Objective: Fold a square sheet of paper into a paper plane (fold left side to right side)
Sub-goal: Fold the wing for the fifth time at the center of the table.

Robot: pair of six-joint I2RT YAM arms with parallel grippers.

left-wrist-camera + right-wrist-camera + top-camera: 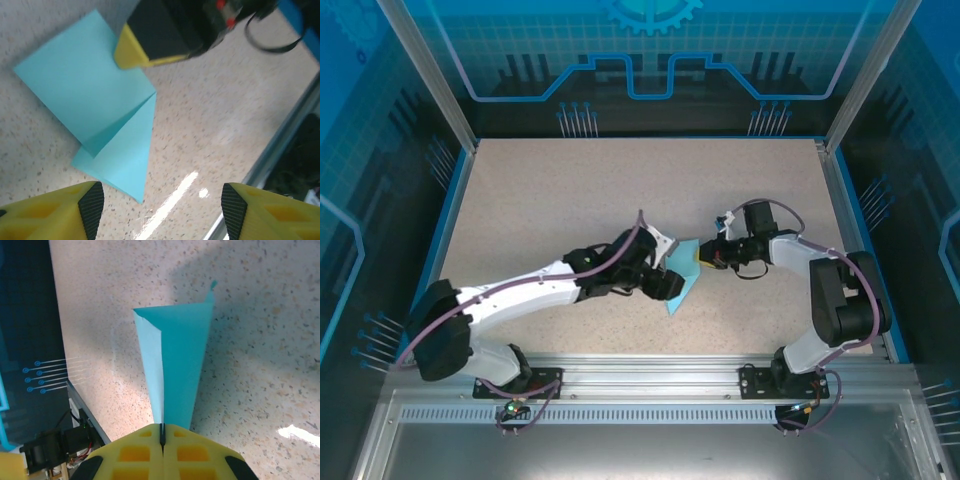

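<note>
We see the paper (684, 283) lying on the worktop (570, 190), about midway between its left and right edges and nearer the near edge than the far one. It is a folded light-blue shape: the left wrist view shows a broad flat part, a diagonal crease, and a triangular flap running down to a point.

The left arm (520, 295) stretches low from its base at the near left corner, reaching right and slightly away from us towards the middle. The left gripper (658, 280) sits at the paper's left side. In its wrist view the two yellow fingers (75, 212) stand well apart with mostly bare worktop between them. The flap's point lies between them, nearer the left one, and nothing is held. We cannot tell whether the fingertips touch the worktop.

The right arm (840, 300) rises from its base at the near right, bends at the elbow and reaches left, with its forearm low over the worktop. The right gripper (702, 257) meets the paper's right edge. In its wrist view the fingers (135, 450) are pressed together with only a thin dark seam between them, clamped on the paper's edge, and the paper runs away from them in a narrow wedge.
</note>
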